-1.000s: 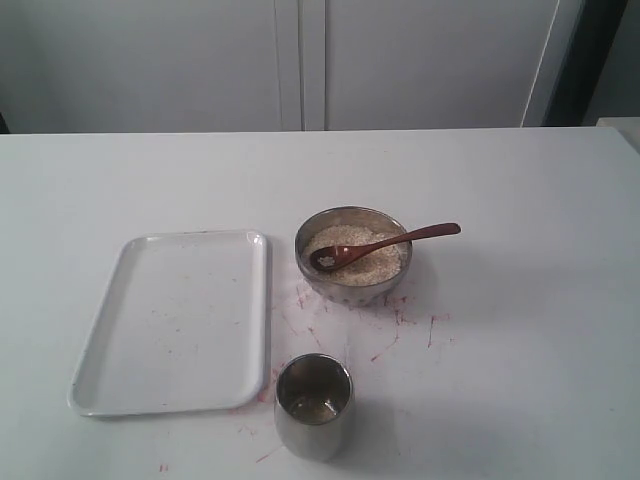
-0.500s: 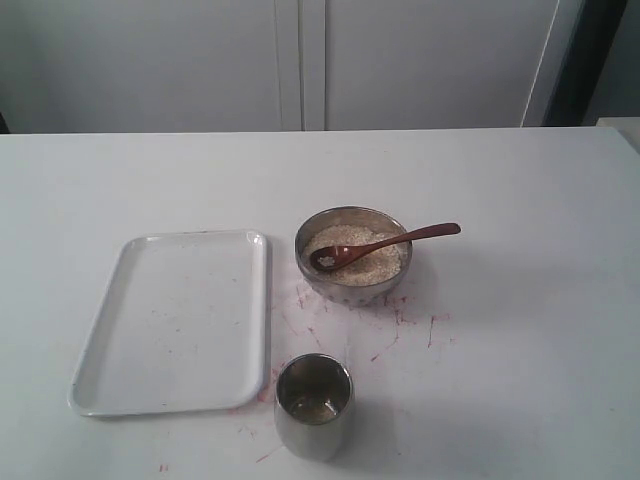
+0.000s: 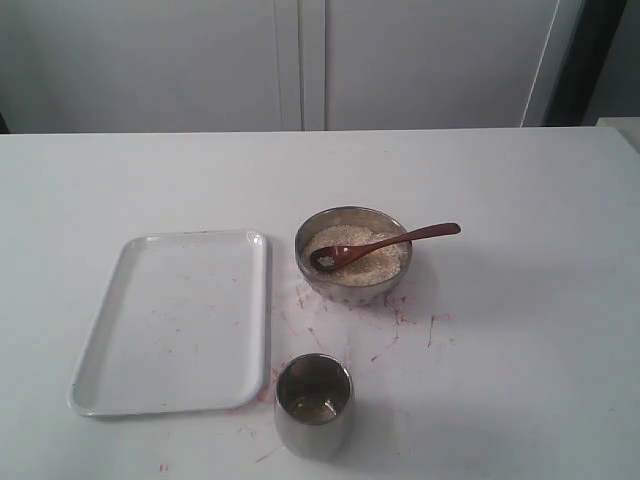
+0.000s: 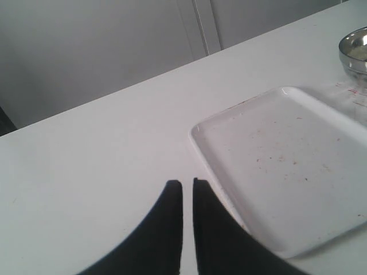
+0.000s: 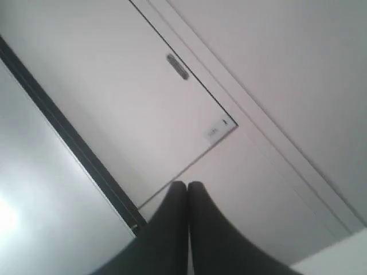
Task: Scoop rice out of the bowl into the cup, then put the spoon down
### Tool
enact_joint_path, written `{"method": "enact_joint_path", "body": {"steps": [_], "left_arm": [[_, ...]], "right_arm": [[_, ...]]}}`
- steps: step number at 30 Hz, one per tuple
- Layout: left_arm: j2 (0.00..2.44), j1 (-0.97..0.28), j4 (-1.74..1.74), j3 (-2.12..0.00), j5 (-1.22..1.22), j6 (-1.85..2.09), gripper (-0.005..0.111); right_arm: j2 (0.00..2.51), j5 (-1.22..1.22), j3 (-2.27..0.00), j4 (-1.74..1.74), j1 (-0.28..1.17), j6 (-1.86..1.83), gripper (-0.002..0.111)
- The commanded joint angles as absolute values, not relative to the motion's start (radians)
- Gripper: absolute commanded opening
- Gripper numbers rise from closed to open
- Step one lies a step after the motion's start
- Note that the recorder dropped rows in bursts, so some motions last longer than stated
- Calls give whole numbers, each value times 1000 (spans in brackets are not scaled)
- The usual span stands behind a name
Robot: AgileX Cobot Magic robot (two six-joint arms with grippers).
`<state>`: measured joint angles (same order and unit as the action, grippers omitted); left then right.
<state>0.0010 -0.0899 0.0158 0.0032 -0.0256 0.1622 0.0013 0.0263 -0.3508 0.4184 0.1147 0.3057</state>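
The steel bowl (image 3: 350,291) stands mid-table, filled with pale rice (image 3: 378,263). Across it lies the dark wooden spoon (image 3: 385,243), its round end on the rice with a few grains in it and its handle sticking out over the right rim. Nearer the front edge stands the steel cup (image 3: 312,440), upright, with a little pale matter at its bottom. Neither gripper shows in the exterior view. My left gripper (image 4: 187,182) hovers over the table beside the tray, holding nothing, its jaws nearly together. My right gripper (image 5: 187,184) is shut, empty, facing a cabinet. The bowl's edge (image 4: 355,50) shows in the left wrist view.
A white rectangular tray (image 3: 175,320) lies left of the bowl and cup, also seen as the tray (image 4: 287,160) in the left wrist view. Reddish marks (image 3: 400,320) stain the table between bowl and cup. White cabinet doors (image 3: 300,60) stand behind the table.
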Motion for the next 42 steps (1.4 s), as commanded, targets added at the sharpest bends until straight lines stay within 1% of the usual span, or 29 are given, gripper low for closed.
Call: {"method": "enact_joint_path", "body": {"steps": [1,8,15,23,26,28,31,35,37,42], "left_arm": [[0,-93,9,0,-20,161,14],[0,-93,9,0,-20,161,14],[0,-93,9,0,-20,161,14],[0,-93,9,0,-20,161,14],[0,-93,9,0,-20,161,14],[0,-93,9,0,-20,161,14],[0,-93,9,0,-20,161,14],[0,-93,9,0,-20,161,14],[0,-93,9,0,-20,161,14],[0,-93,9,0,-20,161,14]], "right_arm": [[0,30,-477,407,132,239,0],[0,120,-634,407,132,59,0],[0,132,-741,407,132,-43,0],[126,201,-865,407,177,-202,0],[207,247,-945,407,227,-323,0],[283,323,-1019,407,262,-418,0],[423,504,-1140,377,320,-542,0],[601,701,-1265,223,366,-540,0],[687,768,-1330,113,387,-465,0],[797,814,-1404,-74,400,-258,0]]}}
